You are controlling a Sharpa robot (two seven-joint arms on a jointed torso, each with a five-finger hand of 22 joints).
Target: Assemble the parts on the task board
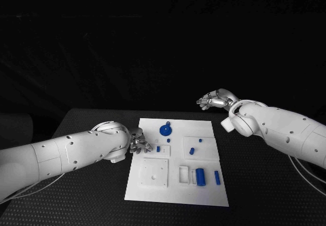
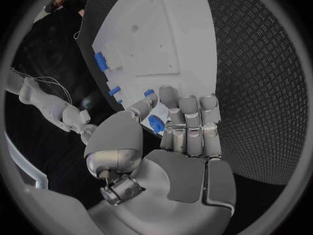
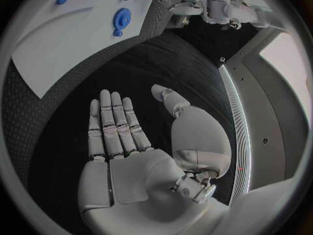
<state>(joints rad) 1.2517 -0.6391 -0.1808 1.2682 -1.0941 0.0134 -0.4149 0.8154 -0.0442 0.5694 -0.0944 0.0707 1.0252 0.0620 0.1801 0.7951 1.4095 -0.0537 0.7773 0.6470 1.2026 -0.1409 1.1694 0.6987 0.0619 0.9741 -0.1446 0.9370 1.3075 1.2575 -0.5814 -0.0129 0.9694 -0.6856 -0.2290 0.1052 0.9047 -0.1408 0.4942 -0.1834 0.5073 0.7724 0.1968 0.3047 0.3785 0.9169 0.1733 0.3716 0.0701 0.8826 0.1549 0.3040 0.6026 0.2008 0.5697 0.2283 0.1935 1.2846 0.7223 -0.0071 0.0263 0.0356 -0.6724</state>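
Observation:
The white task board (image 1: 204, 197) lies in the middle of the table, also seen from the left wrist (image 2: 163, 42) and the right wrist (image 3: 59, 42). My left hand (image 1: 139, 142) sits at the board's left edge with its fingers curled, and thumb and fingers (image 2: 189, 125) hold nothing. A round blue disc (image 1: 165, 129) lies near the board's far end. A blue cylinder (image 1: 201, 176) and a blue bar (image 1: 216, 177) lie at its near right. My right hand (image 1: 216, 100) hangs in the air beyond the board's far right corner, palm (image 3: 130, 167) flat and empty.
Several other small blue parts (image 1: 192, 151) are scattered on the board, one (image 1: 158, 149) just beside my left fingers. A raised white square plate (image 1: 155, 171) and a white block (image 1: 184, 173) sit on the board's near half. Black table (image 1: 264, 188) surrounds the board.

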